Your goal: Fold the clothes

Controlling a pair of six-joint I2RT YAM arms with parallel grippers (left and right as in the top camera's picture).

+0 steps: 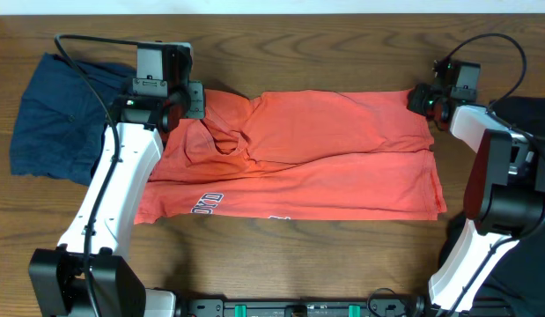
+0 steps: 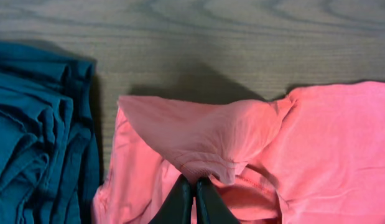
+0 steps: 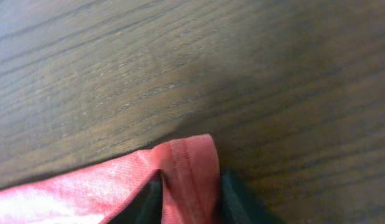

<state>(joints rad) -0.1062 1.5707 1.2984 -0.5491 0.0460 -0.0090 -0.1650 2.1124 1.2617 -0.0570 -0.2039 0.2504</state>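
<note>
The red T-shirt [image 1: 342, 150] lies spread out in the middle of the wooden table [image 1: 298, 44], with 1 layer over another and white letters [image 1: 206, 203] peeking out by the near edge. The left gripper [image 2: 193, 182] is pinched tight on a bit of the shirt at its far left corner, where the cloth stands up like a little tent, just beside the navy garment [image 1: 56, 119]. The right gripper [image 3: 191, 186] has the hem of the far right corner between its 2 closing fingers, near the black garment [image 1: 527, 114].
</note>
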